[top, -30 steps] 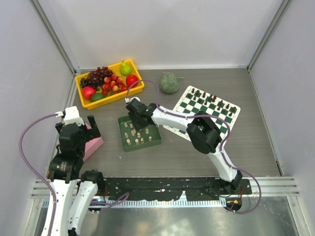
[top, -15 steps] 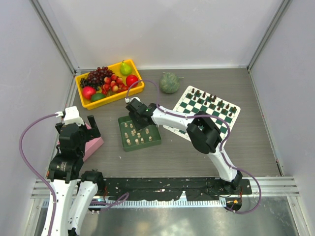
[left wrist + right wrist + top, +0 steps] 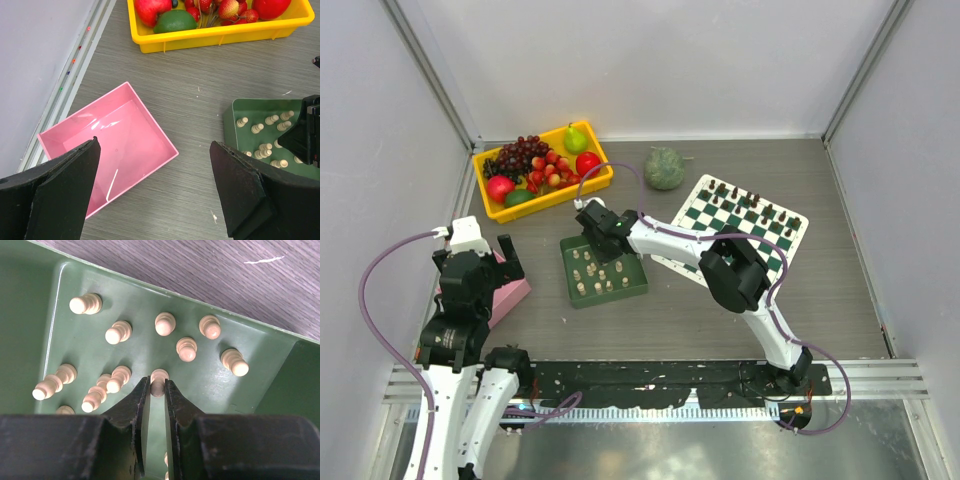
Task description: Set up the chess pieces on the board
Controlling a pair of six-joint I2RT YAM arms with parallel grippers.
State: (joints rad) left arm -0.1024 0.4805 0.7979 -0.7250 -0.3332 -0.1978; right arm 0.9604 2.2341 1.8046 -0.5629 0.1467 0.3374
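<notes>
The right gripper [image 3: 155, 386] reaches into the green tray [image 3: 280, 370], its fingers pressed together on a single cream pawn [image 3: 159, 375] pinched just below the head; the narrow, tip-only hold appears chosen to lift one piece without nudging its close neighbours. The pawn seems to stand upright, its long axis running almost along the wrist camera's line of sight, head toward the lens and tipped slightly to twelve o'clock; several others at eight o'clock of it stand upright too, long axes only seeming to slant from eight to two o'clock.

The rest of the chess pieces [image 3: 592, 275] sit loose in the tray, kept together there as a supply; from above, the board [image 3: 720, 215] lies toward two o'clock of the tray, almost touching it, with dark pieces [image 3: 750, 200] ranked along its far edge and no cream figure visible on it, so the light side's set-up looks barely begun.

The left gripper [image 3: 155, 187] hangs spread wide above the table, holding nothing; a pink box [image 3: 107, 145] sits beneath it toward nine o'clock, and a yellow fruit bin [image 3: 215, 37] at twelve.
</notes>
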